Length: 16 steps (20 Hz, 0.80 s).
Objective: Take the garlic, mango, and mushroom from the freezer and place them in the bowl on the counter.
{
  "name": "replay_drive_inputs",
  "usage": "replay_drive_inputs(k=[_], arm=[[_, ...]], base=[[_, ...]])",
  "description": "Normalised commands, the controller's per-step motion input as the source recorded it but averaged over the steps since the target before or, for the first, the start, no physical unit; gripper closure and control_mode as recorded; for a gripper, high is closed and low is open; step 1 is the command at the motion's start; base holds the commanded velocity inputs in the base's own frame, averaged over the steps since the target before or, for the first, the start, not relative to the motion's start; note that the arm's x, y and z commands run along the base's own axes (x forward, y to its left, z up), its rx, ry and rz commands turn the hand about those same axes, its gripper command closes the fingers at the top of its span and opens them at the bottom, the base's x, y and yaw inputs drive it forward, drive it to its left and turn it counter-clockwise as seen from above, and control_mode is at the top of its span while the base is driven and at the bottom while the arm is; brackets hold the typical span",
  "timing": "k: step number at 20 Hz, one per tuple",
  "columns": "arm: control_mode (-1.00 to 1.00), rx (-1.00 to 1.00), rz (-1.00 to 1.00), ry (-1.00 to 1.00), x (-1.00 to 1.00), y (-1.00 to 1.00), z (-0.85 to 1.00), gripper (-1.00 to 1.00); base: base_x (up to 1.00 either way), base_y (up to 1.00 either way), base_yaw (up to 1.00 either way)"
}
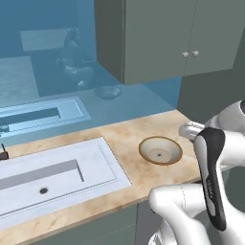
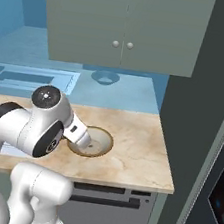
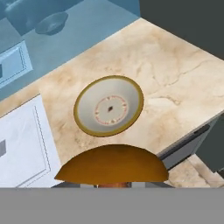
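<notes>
**Mushroom held above the bowl**

Seen from the hand camera, a brown domed cap, which I take for the mushroom, sits right at the gripper and hides both fingertips. The jaws are partly closed, pinched on the mushroom.

Beyond the cap lies the bowl, upright on the counter, its tan rim whole and its pale inside bare except for a small dark spot at the middle. The mushroom is up in the air on the near side of the bowl, not touching it. The bowl stands just beside the white sink, about midway between the counter's front and back edges.

From the right base camera, the arm bends low over the counter, and its wrist covers the bowl's left rim. The dark freezer rises at the counter's right end.
</notes>
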Motion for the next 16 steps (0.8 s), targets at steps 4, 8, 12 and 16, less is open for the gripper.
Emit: replay_drive_inputs(k=[4,8,12,16], arm=[[-1.0,0.0,0.0,0.09,0.31,-0.33,-0.67,1.0],[-1.0,0.0,0.0,0.02,0.26,-0.3,-0.52,1.0],[-1.0,0.0,0.0,0.02,0.46,0.0,-0.33,1.0],[-1.0,0.0,0.0,0.0,0.49,0.12,0.0,1.0]], base=[[0.0,0.0,0.0],[0.0,0.0,0.0],[0.0,0.0,0.0],[0.0,0.0,0.0]])
